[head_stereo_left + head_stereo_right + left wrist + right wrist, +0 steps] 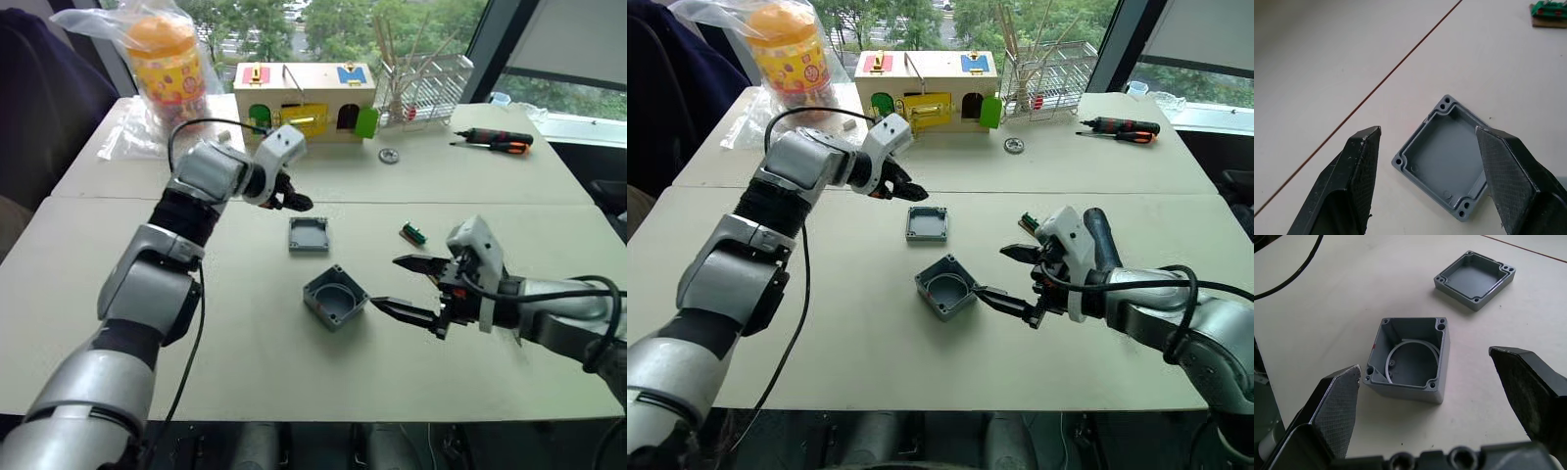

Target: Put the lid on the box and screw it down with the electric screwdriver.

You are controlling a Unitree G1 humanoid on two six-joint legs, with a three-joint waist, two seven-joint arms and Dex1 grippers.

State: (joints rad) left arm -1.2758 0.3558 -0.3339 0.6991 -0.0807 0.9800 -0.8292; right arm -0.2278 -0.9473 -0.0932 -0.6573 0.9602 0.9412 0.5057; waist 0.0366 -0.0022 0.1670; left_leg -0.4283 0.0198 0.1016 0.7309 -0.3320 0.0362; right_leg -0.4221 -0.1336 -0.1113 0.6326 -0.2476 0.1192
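The grey lid [309,235] lies hollow side up on the table, near its middle. My left gripper [294,201] hovers open just behind and left of the lid, with the lid [1444,156] showing between its fingers. The deeper grey box [335,297] stands open side up in front of the lid, a pale ring inside it [1410,360]. Just right of the box is my right gripper [386,282], open and empty. A dark cylinder [1097,233] lies behind my right wrist, perhaps the electric screwdriver.
A small green part [412,233] lies right of the lid. At the back stand a wooden box with coloured doors [304,101], a wire rack [421,93] and a bagged jar [167,64]. Hand screwdrivers [495,140] lie far right, and a metal gear [389,156] just in front of the wooden box.
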